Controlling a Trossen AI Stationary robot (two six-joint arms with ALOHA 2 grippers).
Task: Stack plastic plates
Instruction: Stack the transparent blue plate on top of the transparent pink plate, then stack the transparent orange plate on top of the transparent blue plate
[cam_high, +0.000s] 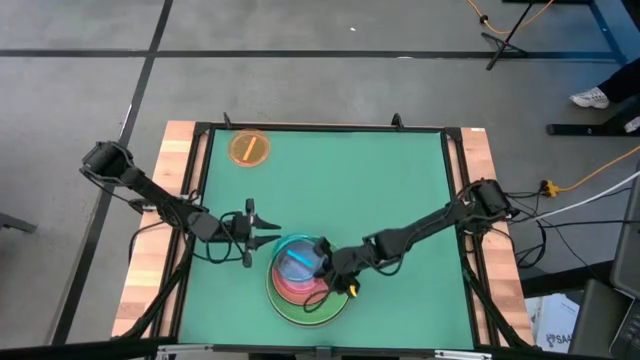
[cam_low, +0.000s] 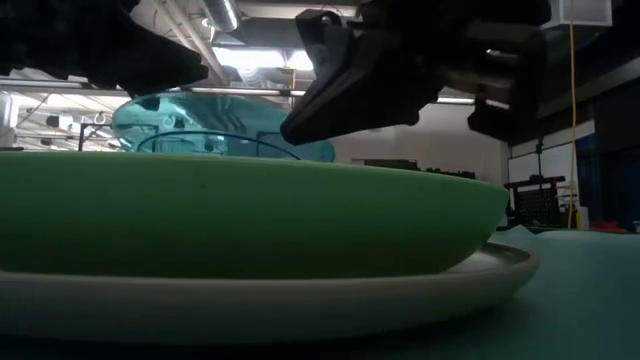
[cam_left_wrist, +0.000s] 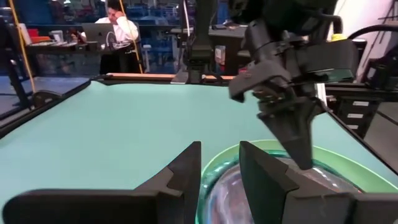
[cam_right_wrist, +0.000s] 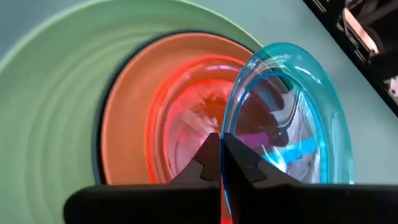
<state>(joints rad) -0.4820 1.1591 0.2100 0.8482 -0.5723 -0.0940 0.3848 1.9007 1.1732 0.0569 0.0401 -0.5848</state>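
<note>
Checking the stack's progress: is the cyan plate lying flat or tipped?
Tipped. The cyan plate is held up tilted, pinched at its rim by the right claw, leaning over the salmon plate.

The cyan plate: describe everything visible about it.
The cyan plate is small, round, see-through blue plastic with a raised rim. It is tilted, one edge lifted, pinched at its rim by the right gripper, whose fingers are shut on it. It sits over the stack near the table's front edge, above the salmon plate and the light green plate.
</note>
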